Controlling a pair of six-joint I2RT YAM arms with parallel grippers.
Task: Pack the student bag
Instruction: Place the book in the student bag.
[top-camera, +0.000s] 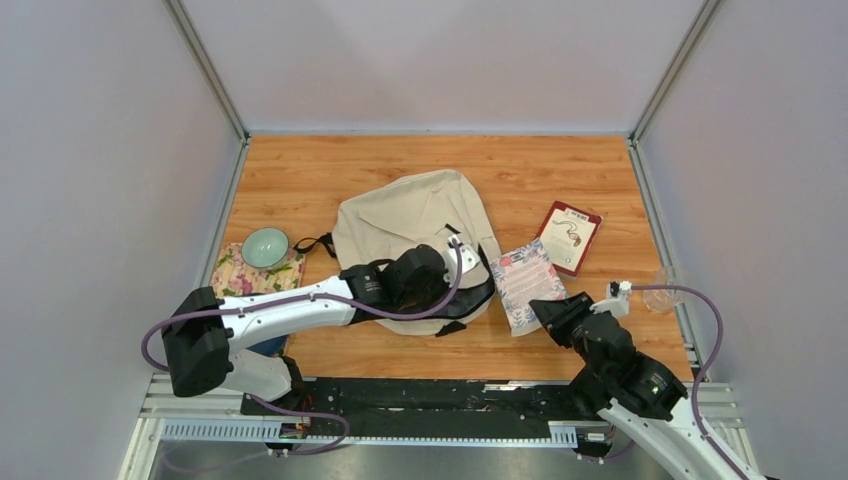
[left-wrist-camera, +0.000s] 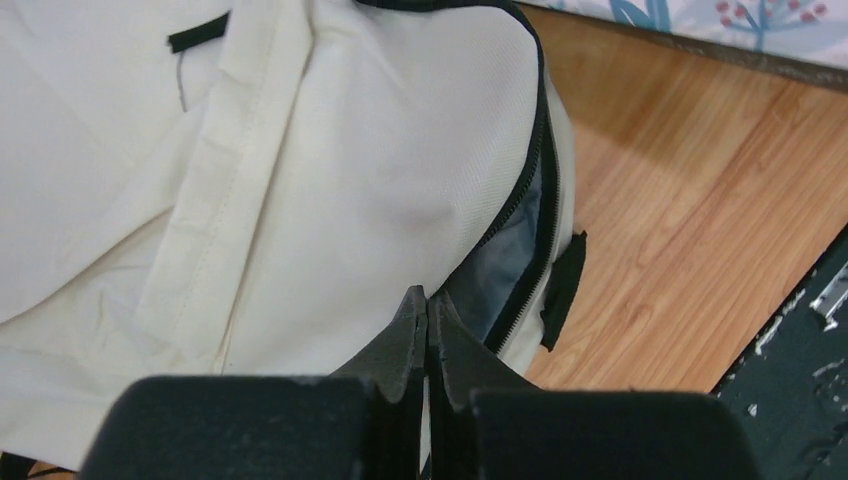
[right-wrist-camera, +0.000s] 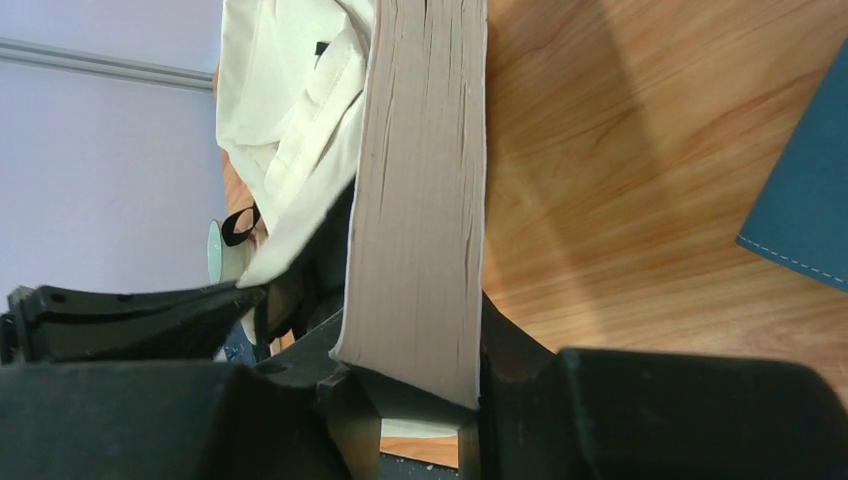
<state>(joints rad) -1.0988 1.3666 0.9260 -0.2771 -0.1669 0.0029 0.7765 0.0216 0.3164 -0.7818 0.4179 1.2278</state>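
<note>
On a wooden table (top-camera: 330, 180) walled in by grey panels, the cream student bag (top-camera: 400, 215) lies flat at the centre, its zipped end toward the two robot arms. The left gripper (left-wrist-camera: 427, 318) is pressed tight together at the lip of the bag's partly unzipped opening (left-wrist-camera: 520, 250). It appears to nip the fabric there, most likely to lift the mouth and hold it wide enough to take a load. Just beside the bag's right edge, the right gripper (right-wrist-camera: 415, 395) clamps a thick floral-covered book (top-camera: 525, 280) across its page block, with the book's far end pointing toward the bag, a hold that suits sliding it in edge first. A smaller red-edged book (top-camera: 570, 236) lies apart on the right of the table, apparently waiting its turn. On the far left, a floral mat (top-camera: 235, 275) carries a small teal bowl (top-camera: 265, 247), well clear of the work. Packing looks barely begun: nothing can be seen inside the bag.
</note>
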